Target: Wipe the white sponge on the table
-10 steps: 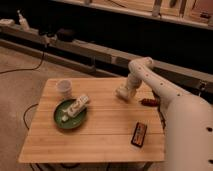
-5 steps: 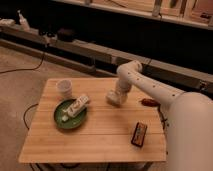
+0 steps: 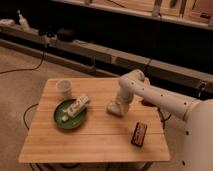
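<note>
Gripper (image 3: 114, 106) is down at centre frame, closed on what appears to be the white sponge (image 3: 111, 110), which is pressed against the table (image 3: 100, 145). Judgement: the low wrist keeps the pad in wiping contact. Green plate (image 3: 62, 121) sits just left. Dark box (image 3: 139, 134) lies lower right, apart.

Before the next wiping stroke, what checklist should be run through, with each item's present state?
1. Gripper down at the table, right of the green plate: ok.
2. Gripper about half open, most likely around an object: ok.
3. White sponge in the grip: cannot tell; only a pale shape at the tip.
4. Room for a leftward stroke: probably not ok; the plate with its white bottle-like item lies close.
5. White cup upright, well apart from the arm: ok.
6. Small dark object at the front right, apart from the gripper: ok.
</note>
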`<state>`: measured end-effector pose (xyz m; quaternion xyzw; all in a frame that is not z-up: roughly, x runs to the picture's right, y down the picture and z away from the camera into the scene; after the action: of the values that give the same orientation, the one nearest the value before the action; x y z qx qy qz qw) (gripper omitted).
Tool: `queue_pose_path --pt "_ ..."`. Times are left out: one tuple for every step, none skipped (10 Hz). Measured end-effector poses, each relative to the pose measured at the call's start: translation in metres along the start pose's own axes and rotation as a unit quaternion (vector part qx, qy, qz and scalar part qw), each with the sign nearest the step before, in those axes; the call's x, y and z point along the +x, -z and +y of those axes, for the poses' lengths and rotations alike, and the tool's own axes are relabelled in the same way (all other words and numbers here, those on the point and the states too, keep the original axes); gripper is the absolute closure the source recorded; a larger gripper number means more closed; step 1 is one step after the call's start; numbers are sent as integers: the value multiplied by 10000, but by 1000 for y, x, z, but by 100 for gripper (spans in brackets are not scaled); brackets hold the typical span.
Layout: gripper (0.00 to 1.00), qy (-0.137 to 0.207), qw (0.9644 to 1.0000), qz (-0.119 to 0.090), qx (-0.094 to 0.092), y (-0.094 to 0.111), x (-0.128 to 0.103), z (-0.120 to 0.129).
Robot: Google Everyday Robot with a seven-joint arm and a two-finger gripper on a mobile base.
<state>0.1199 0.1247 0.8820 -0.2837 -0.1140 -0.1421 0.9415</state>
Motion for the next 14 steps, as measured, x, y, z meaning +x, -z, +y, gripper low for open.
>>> queue_pose_path --pt "52 -38 10000 8 -19 -1 8 12" --pt "52 -104 9999 11 -17 0 16 20" --pt "52 -247 9997 25 6 1 32 30" --pt "52 -396 9992 36 36 4 47 37" --pt "52 -547 9985 46 70 7 61 41" --pt "52 -738 9972 57 118 11 79 44" --pt "52 -899 9958 62 138 14 94 43" --pt "52 -995 9949 62 143 16 101 40" --pt "52 -1100 9938 68 139 17 110 33" --pt "52 -1174 9930 78 139 17 116 18" --pt "52 -1194 9927 102 135 16 117 3" --pt "52 -1189 9928 123 116 14 116 -11" --pt "52 -1163 9930 146 107 13 111 -29" --pt "52 -1137 9933 169 99 13 107 -43"
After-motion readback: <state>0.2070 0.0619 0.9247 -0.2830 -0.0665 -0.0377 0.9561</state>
